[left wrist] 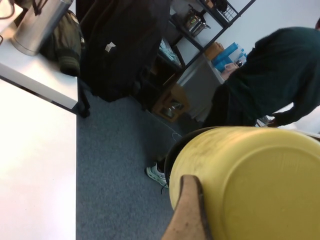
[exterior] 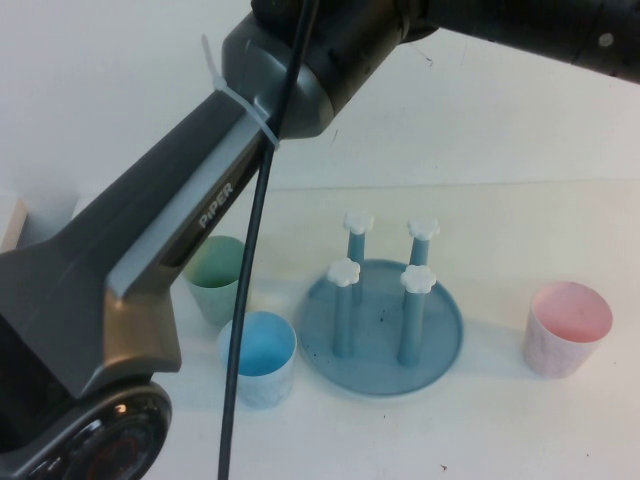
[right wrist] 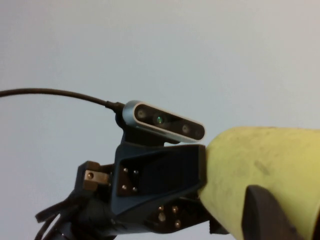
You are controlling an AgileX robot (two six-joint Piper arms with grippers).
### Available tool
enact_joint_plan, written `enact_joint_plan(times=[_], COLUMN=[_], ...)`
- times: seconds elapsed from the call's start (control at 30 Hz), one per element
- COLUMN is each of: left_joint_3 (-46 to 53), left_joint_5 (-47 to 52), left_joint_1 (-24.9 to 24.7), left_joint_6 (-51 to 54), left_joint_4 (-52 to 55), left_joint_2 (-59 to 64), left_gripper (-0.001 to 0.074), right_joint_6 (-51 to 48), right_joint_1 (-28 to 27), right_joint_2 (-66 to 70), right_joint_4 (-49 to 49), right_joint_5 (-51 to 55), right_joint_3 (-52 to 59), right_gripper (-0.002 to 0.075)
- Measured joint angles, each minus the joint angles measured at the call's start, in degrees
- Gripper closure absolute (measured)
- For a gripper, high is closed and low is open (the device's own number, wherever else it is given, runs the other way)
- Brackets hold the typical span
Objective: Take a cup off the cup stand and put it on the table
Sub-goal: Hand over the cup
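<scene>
A small yellow plastic tumbler [left wrist: 250, 182] is held in the air, off the table, between both grippers. The left gripper [left wrist: 187, 212] grips one end; the right gripper [right wrist: 265, 212] has a finger on its side. Below, the round blue plastic cup stand [exterior: 382, 330] has four bare pegs on the white table [exterior: 500, 420].

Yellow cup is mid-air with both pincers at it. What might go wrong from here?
1. The left pincer grips the cup and the right pincer is also at it. A mistimed release may drop it.
2. The blue cup, green cup and cup stand crowd the table. A careless set-down may knock one.
</scene>
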Motion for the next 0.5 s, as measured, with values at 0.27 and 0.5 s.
enact_joint_plan(times=[0.27, 0.5], left_joint_3=[0.0, 0.0], left_joint_5=[0.0, 0.9], left_joint_1=[0.0, 0.0], left_joint_6=[1.5, 2.1], left_joint_4=[0.2, 7.1], left_joint_2=[0.0, 0.0], left_gripper=[0.0211, 0.0164], right_joint_6=[-3.0, -12.7], right_joint_1=[0.0, 0.0], right_joint_2=[0.0, 0.0], right_joint_4=[0.1, -0.4], right_joint_5=[0.0, -0.6], right_joint_3=[0.0, 0.0], right_gripper=[0.0627, 0.0698])
